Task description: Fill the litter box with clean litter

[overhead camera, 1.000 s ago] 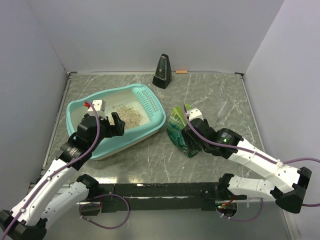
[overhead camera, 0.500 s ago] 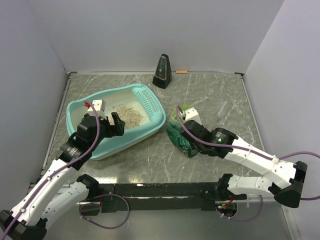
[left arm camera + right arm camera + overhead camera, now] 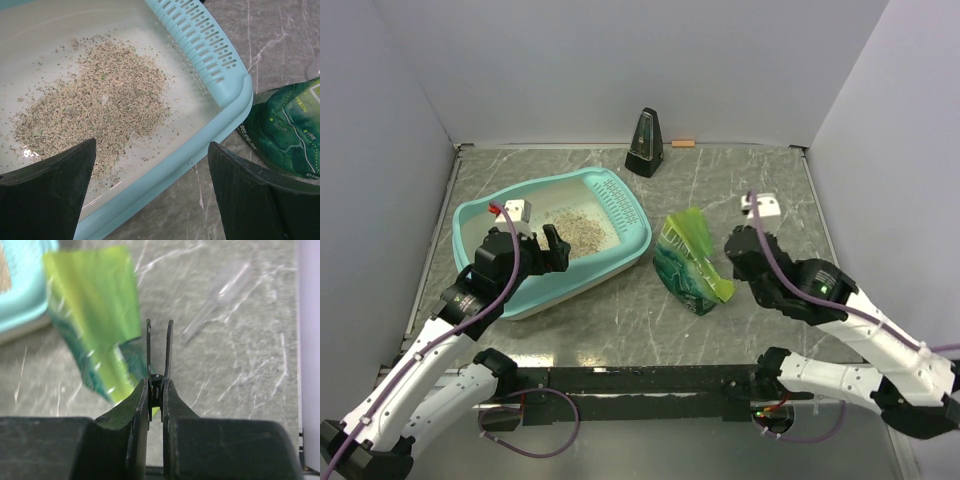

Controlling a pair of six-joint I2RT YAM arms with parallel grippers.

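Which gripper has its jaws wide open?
The left gripper, above the litter box with the clean litter showing between its jaws; the right gripper has jaws nearly together, empty.

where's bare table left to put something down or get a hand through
Widest bare table: far right, between the metronome and the right wall. Also a near strip between the litter box, the green bag and the black base rail. Crowded: the narrow gap between litter box and bag, and over the clean litter, where the left gripper hangs.
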